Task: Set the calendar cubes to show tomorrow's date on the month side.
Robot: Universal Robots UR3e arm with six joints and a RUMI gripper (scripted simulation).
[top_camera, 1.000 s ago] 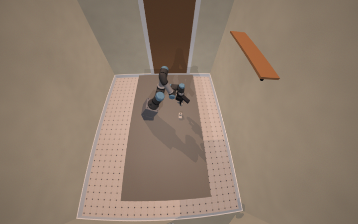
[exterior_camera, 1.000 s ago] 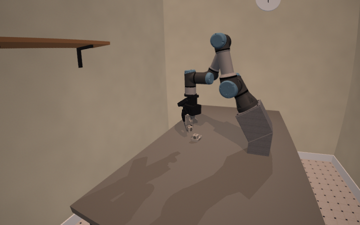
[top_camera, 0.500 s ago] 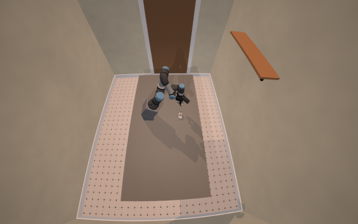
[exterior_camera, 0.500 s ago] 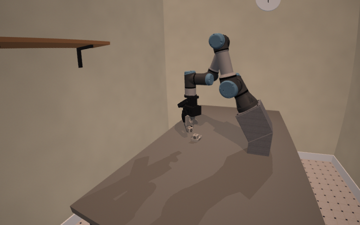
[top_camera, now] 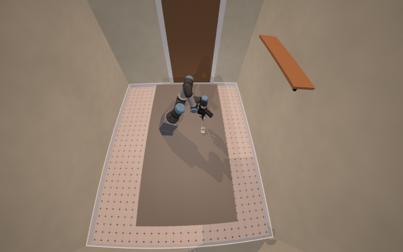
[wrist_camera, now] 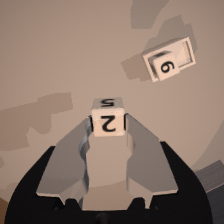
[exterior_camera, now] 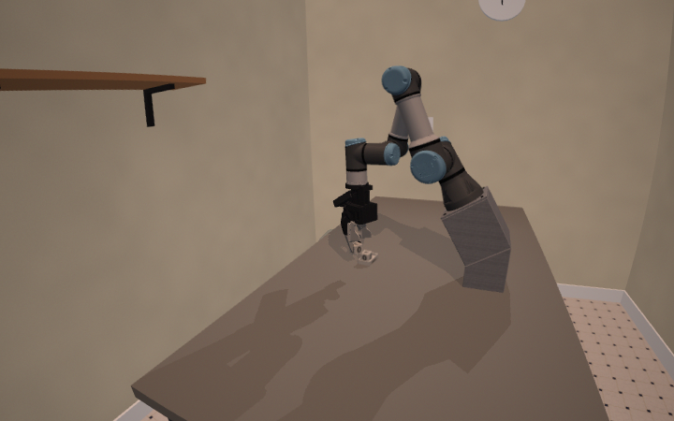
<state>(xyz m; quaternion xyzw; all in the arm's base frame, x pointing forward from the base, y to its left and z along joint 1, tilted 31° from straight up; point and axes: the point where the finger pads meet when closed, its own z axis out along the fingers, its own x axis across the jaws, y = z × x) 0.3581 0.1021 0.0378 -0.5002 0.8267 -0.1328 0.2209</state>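
Your end effector [top_camera: 203, 117] [exterior_camera: 355, 244] [wrist_camera: 108, 115] grips one cube [exterior_camera: 357, 249] [wrist_camera: 108, 123]; presumably reorientation is in hand, then carry it toward the tray [top_camera: 202, 133] [exterior_camera: 370, 261] [wrist_camera: 192, 51], ahead and right of the end effector.

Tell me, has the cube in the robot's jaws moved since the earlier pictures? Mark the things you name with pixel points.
Yes. In the exterior view, the held cube [exterior_camera: 358, 249] [wrist_camera: 108, 116] has gone down, closer to the level of the calendar tray [top_camera: 202, 133] [exterior_camera: 375, 254] [wrist_camera: 192, 56], which stayed put.
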